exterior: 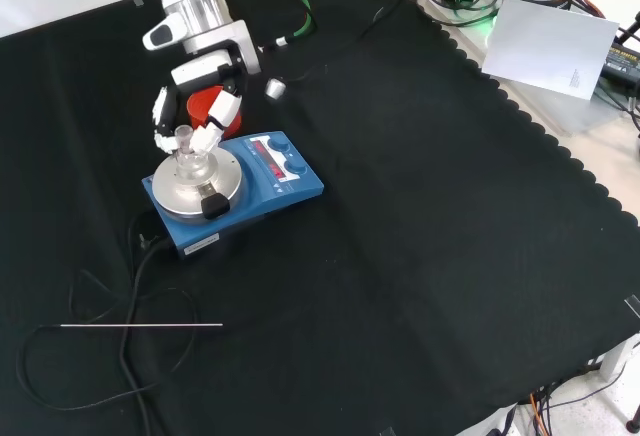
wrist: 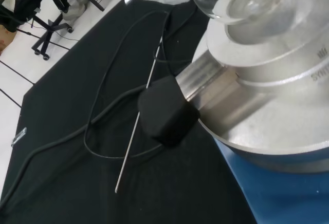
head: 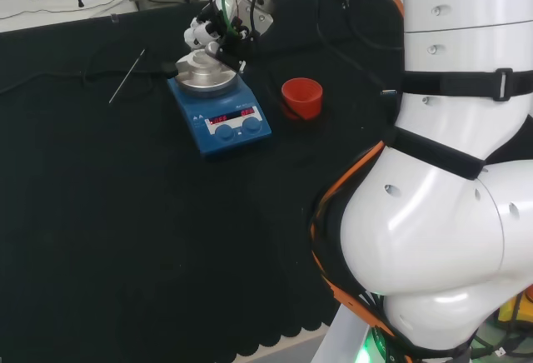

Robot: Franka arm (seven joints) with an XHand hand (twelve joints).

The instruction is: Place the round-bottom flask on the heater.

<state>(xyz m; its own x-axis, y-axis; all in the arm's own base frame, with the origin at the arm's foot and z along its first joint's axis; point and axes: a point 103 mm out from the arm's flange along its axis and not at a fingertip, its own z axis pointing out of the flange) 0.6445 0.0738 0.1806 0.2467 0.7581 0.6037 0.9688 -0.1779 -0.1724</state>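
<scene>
The blue heater point(exterior: 270, 171) stands on the black cloth with a silver round bowl on top. The clear round-bottom flask point(exterior: 188, 163) sits upright in that bowl, neck up. My hand point(exterior: 212, 71) hangs just above it, with white fingers point(exterior: 213, 124) curled on both sides of the neck. In the head view the hand point(head: 208, 34) covers most of the flask point(head: 202, 67) over the heater point(head: 221, 109). In the wrist view the flask's glass belly point(wrist: 257, 0) rests in the silver bowl point(wrist: 267, 106).
A red ribbed ring stand point(head: 301, 96) sits right of the heater in the head view, behind it in the front view point(exterior: 200, 106). A thin metal rod point(exterior: 140, 325) and the heater's black cable point(exterior: 135, 286) lie on the cloth. A black knob point(wrist: 167, 110) juts from the heater.
</scene>
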